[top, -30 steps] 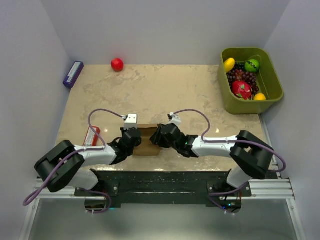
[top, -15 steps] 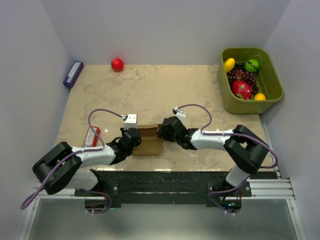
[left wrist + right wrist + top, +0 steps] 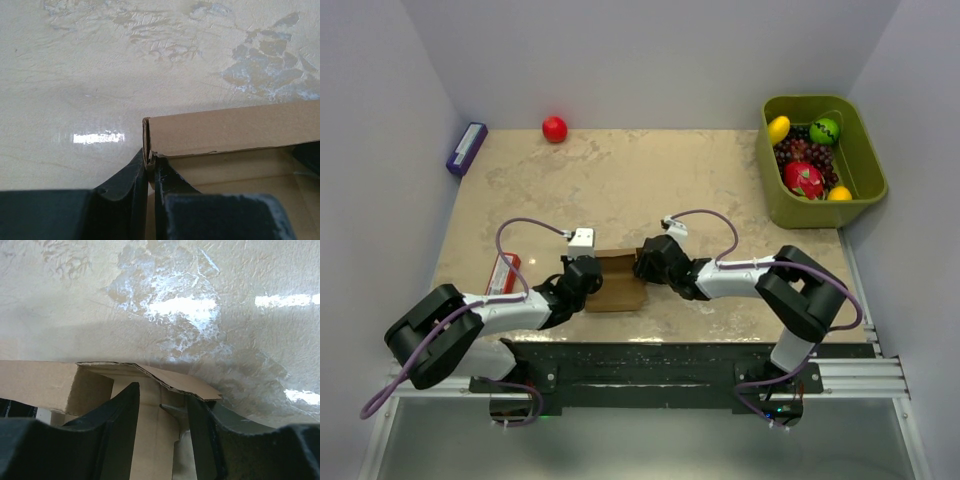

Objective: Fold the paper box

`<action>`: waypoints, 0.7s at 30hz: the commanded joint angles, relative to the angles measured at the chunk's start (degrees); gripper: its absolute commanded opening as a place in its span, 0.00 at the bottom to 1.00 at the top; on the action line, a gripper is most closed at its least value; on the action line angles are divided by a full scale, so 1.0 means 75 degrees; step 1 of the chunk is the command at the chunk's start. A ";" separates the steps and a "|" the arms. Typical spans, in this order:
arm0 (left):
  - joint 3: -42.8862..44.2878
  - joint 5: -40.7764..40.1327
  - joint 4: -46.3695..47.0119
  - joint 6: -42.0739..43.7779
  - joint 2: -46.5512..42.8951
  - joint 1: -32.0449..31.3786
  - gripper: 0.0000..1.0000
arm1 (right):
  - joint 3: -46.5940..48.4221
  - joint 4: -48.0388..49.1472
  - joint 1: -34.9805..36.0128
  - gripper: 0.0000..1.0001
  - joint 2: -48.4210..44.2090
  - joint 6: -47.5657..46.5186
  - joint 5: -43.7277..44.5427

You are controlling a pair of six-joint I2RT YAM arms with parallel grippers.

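Brown card by the table's (image 3: 620,190) near edge: find the paper box (image 3: 617,281) there, flanked left and right. Pinched at its left wall by the left gripper (image 3: 150,162) (clamped on thin card). Straddled at the right flap by the right gripper (image 3: 162,395), jaws parted, clasping nothing.

White arms (image 3: 505,310), black joints (image 3: 432,335) and grippers (image 3: 592,280), purple looping cables (image 3: 525,221).

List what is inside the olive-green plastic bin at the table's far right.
Inside the olive-green plastic bin: a yellow fruit, a green round fruit, dark purple grapes, a red dragon fruit and an orange fruit. The floor beneath them is hidden.
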 commanded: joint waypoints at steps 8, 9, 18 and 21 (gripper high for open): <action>0.0192 0.0145 0.0114 -0.0162 0.0032 -0.0025 0.00 | -0.0294 0.0712 -0.0024 0.33 -0.0231 -0.0244 0.0105; 0.0192 0.0157 0.0114 -0.0162 0.0067 -0.0025 0.00 | -0.0341 0.0747 -0.0012 0.32 -0.0277 -0.0244 0.0093; 0.0251 0.0215 0.0138 -0.0197 0.0149 -0.0025 0.00 | -0.0400 0.0853 0.0210 0.25 -0.0512 -0.0173 0.0233; 0.0239 0.0239 0.0161 -0.0209 0.0219 -0.0036 0.00 | -0.0353 0.0865 0.0280 0.25 -0.0524 -0.0173 0.0280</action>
